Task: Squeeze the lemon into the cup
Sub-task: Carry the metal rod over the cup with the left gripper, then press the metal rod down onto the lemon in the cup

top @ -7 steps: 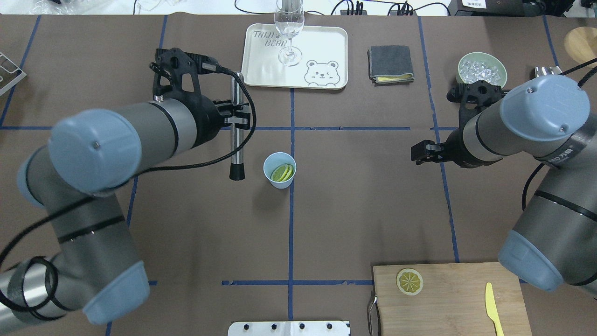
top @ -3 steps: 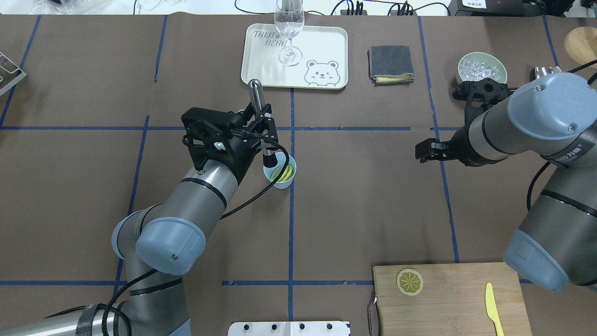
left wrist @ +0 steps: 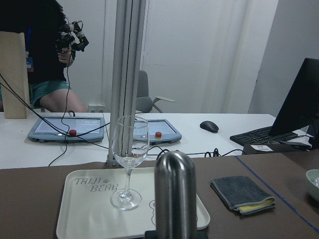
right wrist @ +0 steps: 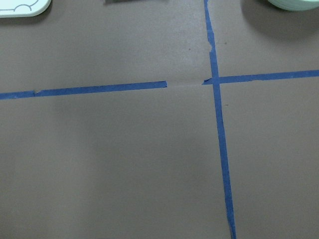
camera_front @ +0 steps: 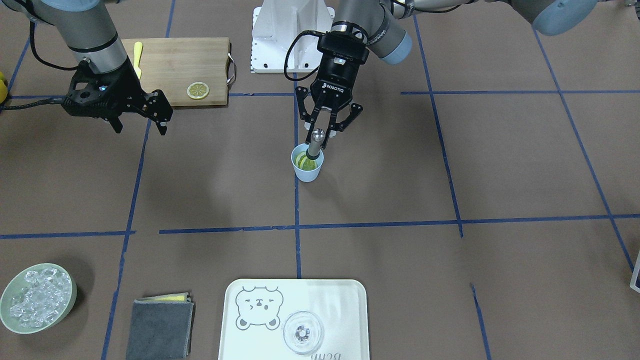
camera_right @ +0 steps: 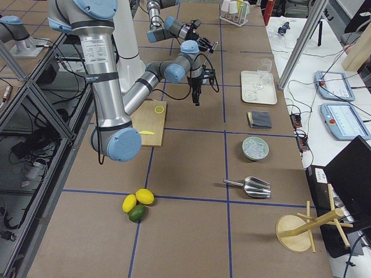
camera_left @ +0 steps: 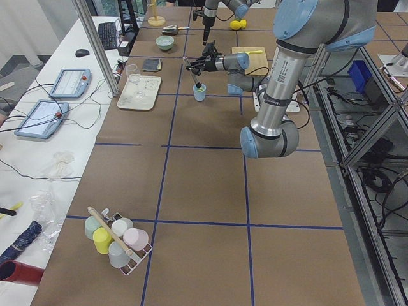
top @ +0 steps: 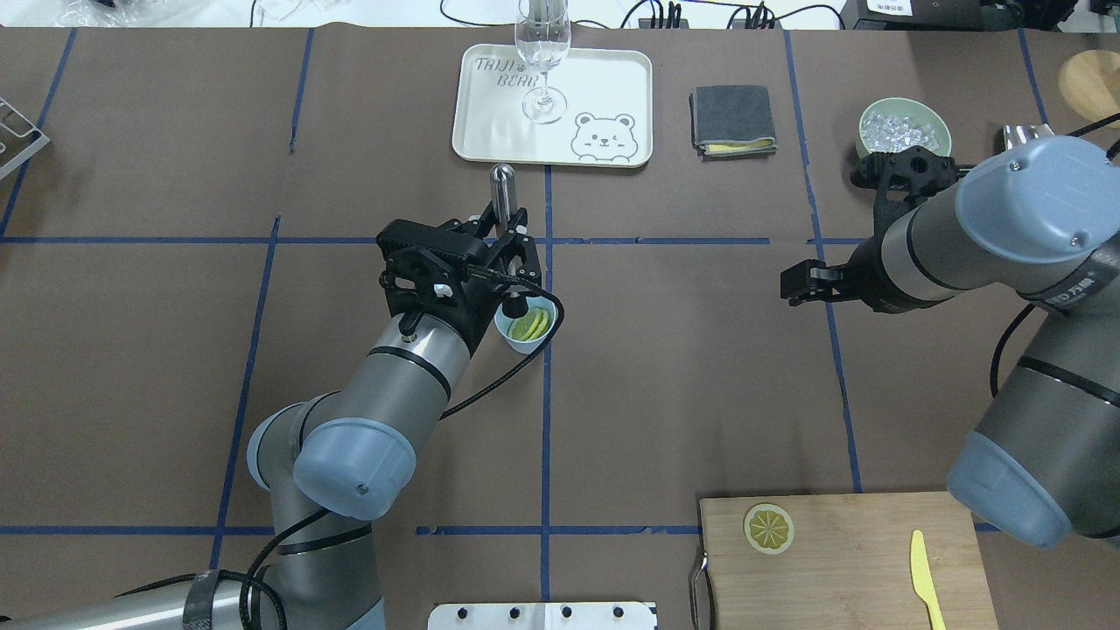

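Observation:
The light-blue cup (top: 523, 339) (camera_front: 307, 171) stands near the table's middle, with lemon slices (top: 533, 326) (camera_front: 301, 161) inside it. My left gripper (top: 508, 248) (camera_front: 323, 129) is shut on a steel muddler (top: 502, 185) (camera_front: 315, 141) held nearly upright. The muddler's black tip is just over the cup's mouth. In the left wrist view the muddler's rounded top (left wrist: 174, 191) fills the lower middle. Another lemon slice (top: 769, 528) (camera_front: 198, 90) lies on the cutting board. My right gripper (top: 790, 286) (camera_front: 161, 113) hovers open and holds nothing, far to the cup's right.
A white bear tray (top: 604, 87) with a clear glass (top: 542, 52) stands behind the cup. A folded grey cloth (top: 733, 120) and a green ice bowl (top: 904, 129) lie at the back right. The wooden board (top: 840, 560) carries a yellow knife (top: 920, 564).
My left arm swung the muddler from left of the cup to over it, then brought its black tip down to just over the cup's mouth. The right arm barely moved.

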### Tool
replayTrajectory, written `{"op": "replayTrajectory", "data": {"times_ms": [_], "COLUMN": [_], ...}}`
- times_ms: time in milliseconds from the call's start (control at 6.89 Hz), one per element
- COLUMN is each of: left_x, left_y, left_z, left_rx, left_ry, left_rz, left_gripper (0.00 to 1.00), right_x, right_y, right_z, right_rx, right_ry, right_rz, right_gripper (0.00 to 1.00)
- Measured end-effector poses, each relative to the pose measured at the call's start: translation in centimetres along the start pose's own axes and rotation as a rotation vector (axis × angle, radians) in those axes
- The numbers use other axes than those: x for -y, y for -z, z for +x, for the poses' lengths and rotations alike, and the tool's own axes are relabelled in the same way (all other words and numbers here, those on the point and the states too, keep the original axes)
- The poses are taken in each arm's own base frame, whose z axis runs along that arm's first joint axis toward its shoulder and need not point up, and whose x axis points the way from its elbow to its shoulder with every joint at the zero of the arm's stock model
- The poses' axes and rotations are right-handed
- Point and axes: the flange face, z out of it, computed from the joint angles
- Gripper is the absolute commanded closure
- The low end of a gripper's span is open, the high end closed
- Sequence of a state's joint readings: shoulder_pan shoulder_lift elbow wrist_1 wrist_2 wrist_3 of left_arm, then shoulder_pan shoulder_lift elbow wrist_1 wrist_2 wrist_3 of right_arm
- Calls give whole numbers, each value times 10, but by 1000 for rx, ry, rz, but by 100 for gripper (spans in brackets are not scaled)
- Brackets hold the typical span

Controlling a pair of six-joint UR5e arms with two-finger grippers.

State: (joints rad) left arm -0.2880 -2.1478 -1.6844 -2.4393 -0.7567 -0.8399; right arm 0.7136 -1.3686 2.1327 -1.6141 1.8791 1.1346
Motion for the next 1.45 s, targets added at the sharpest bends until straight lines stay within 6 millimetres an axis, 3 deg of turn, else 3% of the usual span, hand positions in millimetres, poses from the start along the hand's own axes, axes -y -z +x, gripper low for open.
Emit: {"op": "replayTrajectory", "data": {"times_ms": [1016, 1306, 1451], "left_x": [-52, -50, -34], "left_y": [-24, -21, -14], "left_z": [13, 17, 24], "left_rx": [20, 9, -13], "left_ry": [-53, -61, -80], "left_rz": [-52, -53, -37], "left_gripper": [100, 100, 100], "right_x": [-1, -1, -1], "right_y": [-1, -1, -1], "right_z": [2, 2, 1], "right_rx": [-4, -4, -2], "right_ry": [-1, -1, 0], "right_rz": [-3, -3, -2], "right_gripper": [0, 0, 0]}}
